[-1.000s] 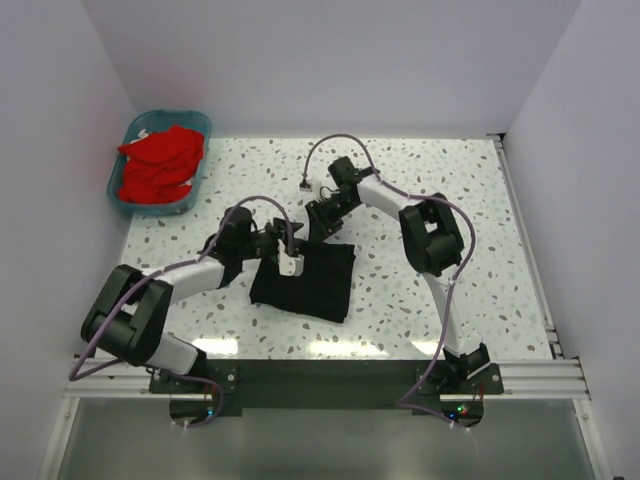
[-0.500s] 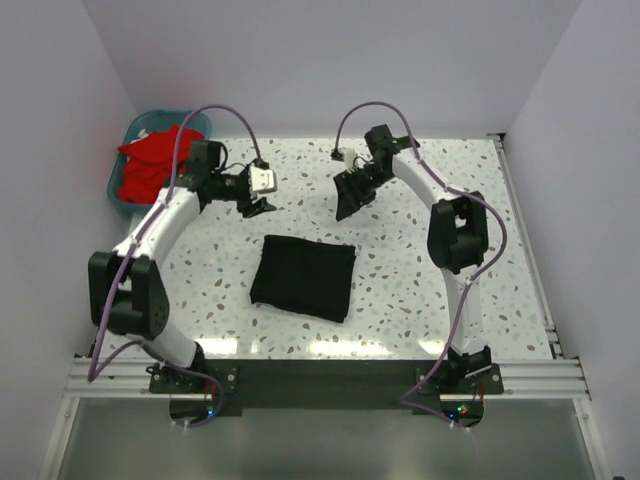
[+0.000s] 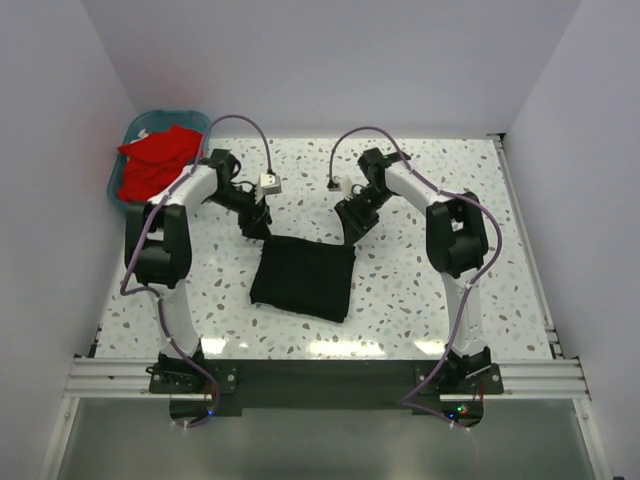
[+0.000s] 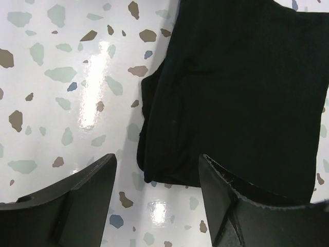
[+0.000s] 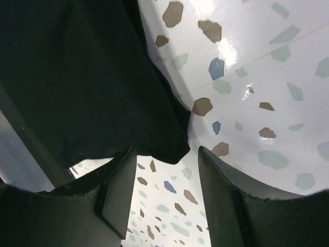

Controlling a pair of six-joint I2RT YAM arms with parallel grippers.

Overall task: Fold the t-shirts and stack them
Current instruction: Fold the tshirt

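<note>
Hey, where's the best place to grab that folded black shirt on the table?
Probably its two far corners, from above: the black t-shirt lies flat, so only edges offer a pinch, and the open left gripper and right gripper are poised at those corners.

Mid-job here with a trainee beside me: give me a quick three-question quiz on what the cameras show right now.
1. True or false: the left gripper stands open with nothing between its fingers.
2. Where are the red t-shirts? A) draped over an arm B) piled in the teal basket C) on the floor
3. Fill in: the right gripper hovers by the folded black t-shirt, at its ___ edge (near or far).
Key: 1 true; 2 B; 3 far.
</note>
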